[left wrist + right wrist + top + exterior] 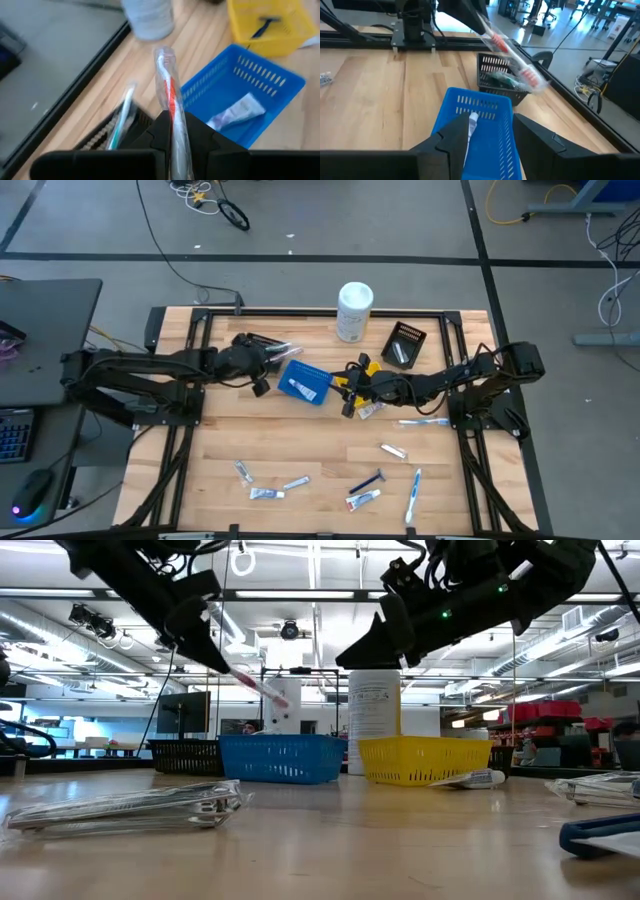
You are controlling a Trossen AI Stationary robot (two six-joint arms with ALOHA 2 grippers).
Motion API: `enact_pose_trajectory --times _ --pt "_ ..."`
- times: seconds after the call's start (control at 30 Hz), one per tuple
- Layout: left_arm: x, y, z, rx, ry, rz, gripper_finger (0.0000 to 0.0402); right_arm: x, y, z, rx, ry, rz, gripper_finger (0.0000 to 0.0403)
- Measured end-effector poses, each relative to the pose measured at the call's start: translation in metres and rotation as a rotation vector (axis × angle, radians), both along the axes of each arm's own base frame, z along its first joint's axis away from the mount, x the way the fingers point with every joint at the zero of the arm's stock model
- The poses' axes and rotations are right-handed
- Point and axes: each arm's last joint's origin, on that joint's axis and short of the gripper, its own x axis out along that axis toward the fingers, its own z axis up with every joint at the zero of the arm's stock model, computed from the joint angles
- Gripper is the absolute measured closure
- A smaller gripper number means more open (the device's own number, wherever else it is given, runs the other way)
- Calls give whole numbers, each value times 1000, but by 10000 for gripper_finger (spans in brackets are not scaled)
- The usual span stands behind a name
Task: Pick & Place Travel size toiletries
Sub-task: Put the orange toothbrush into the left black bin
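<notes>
My left gripper (266, 362) is shut on a clear-wrapped toothbrush with a red handle (167, 85), held in the air above a black bin (102, 132) that holds a pale toothbrush. Beside it stands a blue bin (305, 383) with a white tube (235, 112) inside. My right gripper (492, 120) is open and empty, hovering between the blue bin (485, 127) and a yellow bin (265, 25) that holds a razor. Several tubes, toothbrushes and a razor (366, 481) lie on the near half of the table. My left gripper pinches the wrapped toothbrush between its two fingers at one end of the handle (176, 125). The fingers lie along it. The rest sticks out past the fingertips and slopes downward (258, 688), lifted clear of the bins and the table.
A tall white canister (354, 311) stands at the far edge. A second black bin (405, 344) sits at the far right. Loose items (420, 422) lie by the right arm and along the near edge (266, 494). The table's middle is bare wood.
</notes>
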Motion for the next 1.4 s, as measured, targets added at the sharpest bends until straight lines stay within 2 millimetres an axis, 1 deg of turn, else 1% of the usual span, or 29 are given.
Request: enact_pose_trajectory --times 0.1,0.2,0.33,0.47,0.57,0.63,0.77,0.93,1.1,1.23,1.4 --pt "-5 9 -5 -18 -2 4 368 0 0 0 0 0 1 240" --pt "-15 19 0 -20 51 64 367 0 1 0 2 0 9 240" --pt "-25 28 28 -64 64 114 365 0 2 0 10 2 35 240" --pt "-33 31 60 -149 89 205 368 0 1 0 11 1 36 240" --pt "-37 32 75 -217 196 267 368 0 1 0 10 1 35 240" --pt "-34 33 80 -263 245 327 367 0 0 0 10 1 32 240" --pt "-17 39 75 -323 406 391 367 0 -2 0 10 2 32 240" --pt "13 50 62 -356 668 412 365 0 -3 0 10 3 31 240" --pt "37 60 51 -369 908 415 364 0 -3 -2 10 19 32 240" --pt "54 65 37 -392 1003 347 356 -1 -3 -4 9 40 32 240" --pt "67 71 16 -383 1095 314 324 -1 -3 -5 9 49 33 240"
